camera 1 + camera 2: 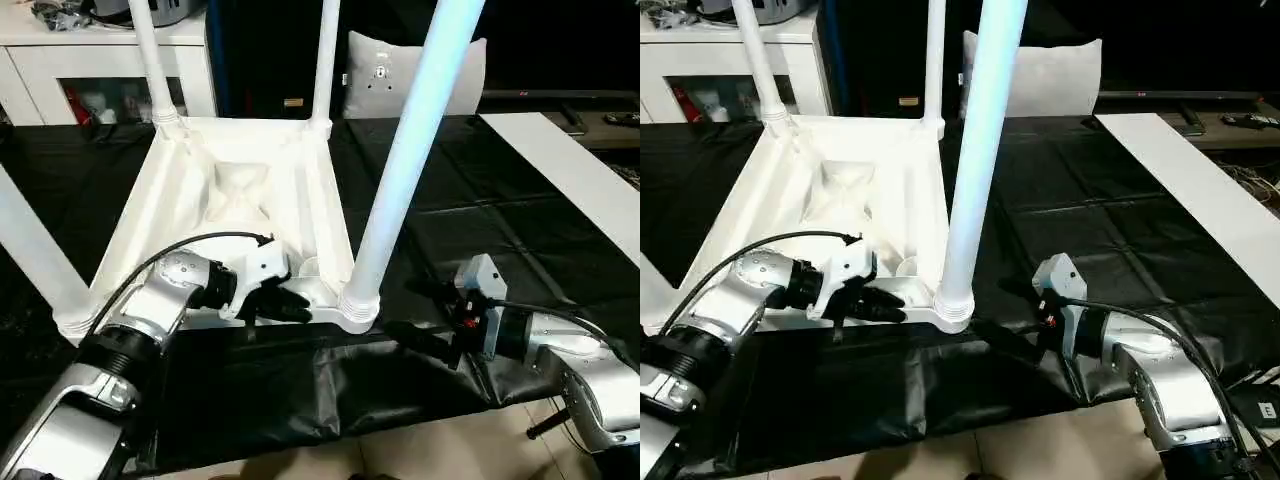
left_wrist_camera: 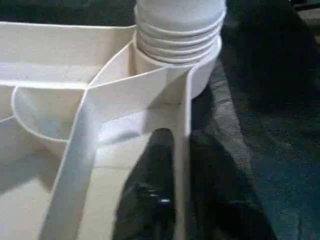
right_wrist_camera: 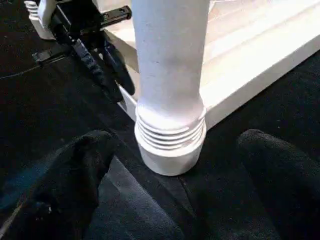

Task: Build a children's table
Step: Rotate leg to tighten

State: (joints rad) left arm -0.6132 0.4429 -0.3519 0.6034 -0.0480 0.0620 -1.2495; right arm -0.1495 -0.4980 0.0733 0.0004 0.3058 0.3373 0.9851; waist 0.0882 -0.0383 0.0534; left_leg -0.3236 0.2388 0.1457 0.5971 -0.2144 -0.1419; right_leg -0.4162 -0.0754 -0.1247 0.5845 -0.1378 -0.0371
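Note:
The white tabletop [image 1: 130, 225] lies upside down on black cloth, its ribbed underside facing up. Legs stand in its corner sockets: a near-right leg [image 1: 410, 150], two far legs [image 1: 150, 60] [image 1: 325, 60], and a near-left leg [image 1: 30, 250] that slants outward. My left gripper [image 1: 295, 305] is at the near rim beside the near-right socket. In the left wrist view its fingers [image 2: 155, 170] straddle the rim wall [image 2: 182, 150], shut on it. My right gripper [image 1: 415, 312] is open, its fingers [image 3: 75, 175] standing apart and pointing at the near-right leg's ribbed base [image 3: 170, 145], still short of it.
A white cabinet [image 1: 100, 70] stands at the back left and a white cushion [image 1: 385, 75] behind the tabletop. A long white board [image 1: 570, 170] lies on the cloth at the right. The cloth's front edge [image 1: 330, 425] hangs over tiled floor.

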